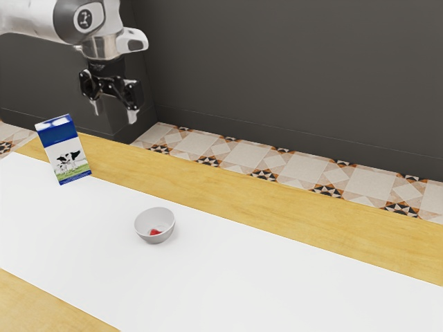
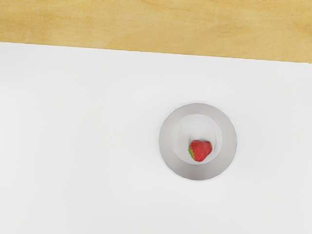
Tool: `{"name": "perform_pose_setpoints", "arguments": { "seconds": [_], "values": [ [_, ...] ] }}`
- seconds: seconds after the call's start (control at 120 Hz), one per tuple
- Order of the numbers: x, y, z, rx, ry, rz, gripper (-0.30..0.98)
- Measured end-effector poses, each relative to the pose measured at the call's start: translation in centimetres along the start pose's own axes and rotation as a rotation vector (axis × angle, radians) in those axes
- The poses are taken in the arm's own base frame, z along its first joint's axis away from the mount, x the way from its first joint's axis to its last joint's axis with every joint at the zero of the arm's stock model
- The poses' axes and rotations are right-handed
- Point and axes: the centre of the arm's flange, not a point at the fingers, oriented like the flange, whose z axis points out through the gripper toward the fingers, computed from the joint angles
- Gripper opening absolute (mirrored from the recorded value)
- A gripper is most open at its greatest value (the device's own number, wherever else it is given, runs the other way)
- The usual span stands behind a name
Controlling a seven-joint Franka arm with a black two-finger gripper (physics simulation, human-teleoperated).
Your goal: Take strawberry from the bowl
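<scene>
Carton (image 1: 57, 153): at the exterior view's left, standing at the far edge of the white table covering (image 1: 277, 277). Blue top, white middle band with cow artwork, green band below. Contents hidden by the opaque walls.

Gripper (image 1: 115, 114): next to the right in the exterior view, raised above table height, directed downward. Fingers spread wide; hold on nothing.

Bowl (image 2: 168, 141): farther right in the exterior view, upright on the white covering, below gripper level. Round, pale grey, open at the top.

Bowl contents: one strawberry (image 2: 200, 150), red with green leaves at one end. Position: inside the bowl, lying on its floor, off center, toward the side away from the nearer wooden strip (image 2: 146, 29) in the wrist view.

Toward the exterior view's right: patterned floor tiles (image 1: 235, 152) beyond the table, with a dark grey wall (image 1: 291, 69) behind.
</scene>
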Motion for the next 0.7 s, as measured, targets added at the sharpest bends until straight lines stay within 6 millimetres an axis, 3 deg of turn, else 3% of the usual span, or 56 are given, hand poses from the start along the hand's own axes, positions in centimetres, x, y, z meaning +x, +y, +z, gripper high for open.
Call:
{"name": "perform_pose_setpoints", "arguments": {
  "seconds": [0.092, 0.325, 0.45, 0.633, 0.7],
  "values": [
    [0.1, 0.8, -0.1, -0.002, 0.01, 0.01, 0.67],
    [0.5, -1.6, 0.1, -0.004, 0.018, -0.039, 0.67],
    [0.3, -0.7, -0.7, -0.041, 0.04, -0.081, 0.67],
    [-0.2, 1.3, -0.8, -0.065, 0.046, -0.349, 0.67],
    [-0.3, 2.2, 1.1, -0.062, 0.021, -0.428, 0.67]
  ]
}}
